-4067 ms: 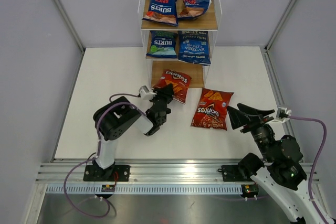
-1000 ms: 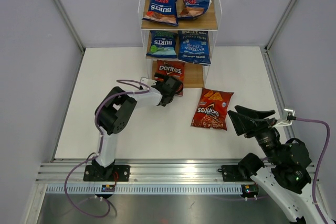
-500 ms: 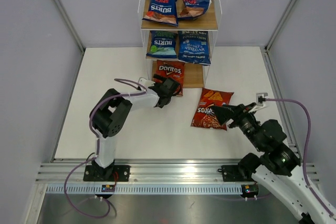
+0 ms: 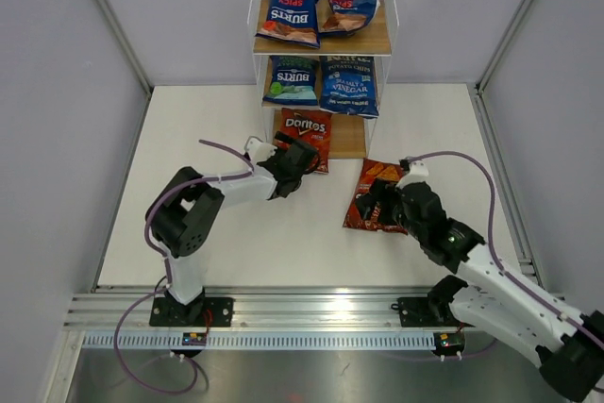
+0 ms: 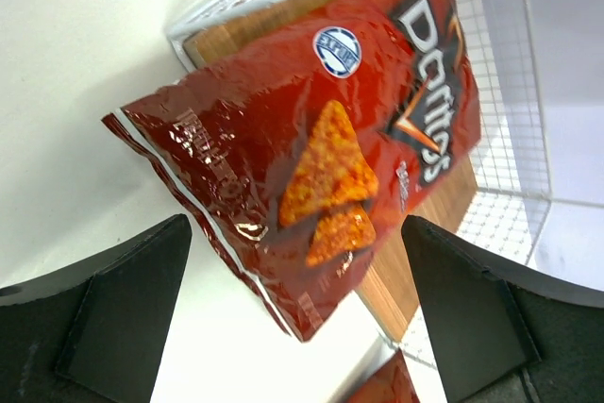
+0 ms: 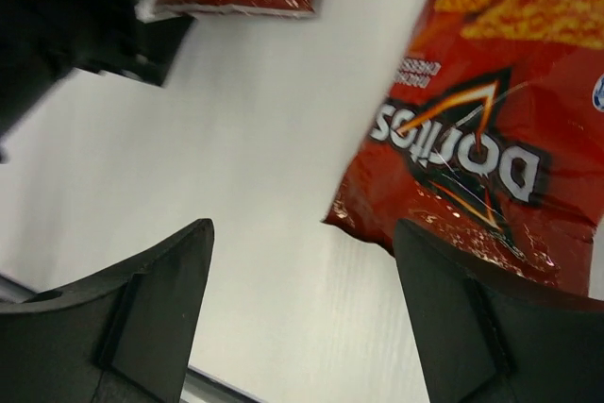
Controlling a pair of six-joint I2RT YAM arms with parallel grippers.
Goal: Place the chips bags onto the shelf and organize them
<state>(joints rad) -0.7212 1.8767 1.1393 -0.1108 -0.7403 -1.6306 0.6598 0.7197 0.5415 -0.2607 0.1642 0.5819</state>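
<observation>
White tabletop [image 4: 208, 139] runs between pale walls, with the shelf [image 4: 347, 137] standing at the far edge. Five bags are already on its boards. A red Doritos bag [image 4: 304, 127] sits on the left of the lowest board, its near end hanging over the front.

The step in hand looks like picking up the loose Doritos bag [image 4: 376, 175], which lies flat on the table just near and right of the shelf. The right gripper [image 6: 302, 233] hangs above its near-left end, fingers spread wide and holding nothing. From the wrist, only the bag's corner falls between them, and most of the bag lies off toward one finger.

I'd shift further over the bag before lowering, then pinch the flat crimped seam, not the slippery puffed middle. The bare right half of the lowest board looks like the spot for it.

The left gripper [image 5: 294, 224], also spread and empty, hovers at the shelved Doritos bag and would be best drawn clear.
</observation>
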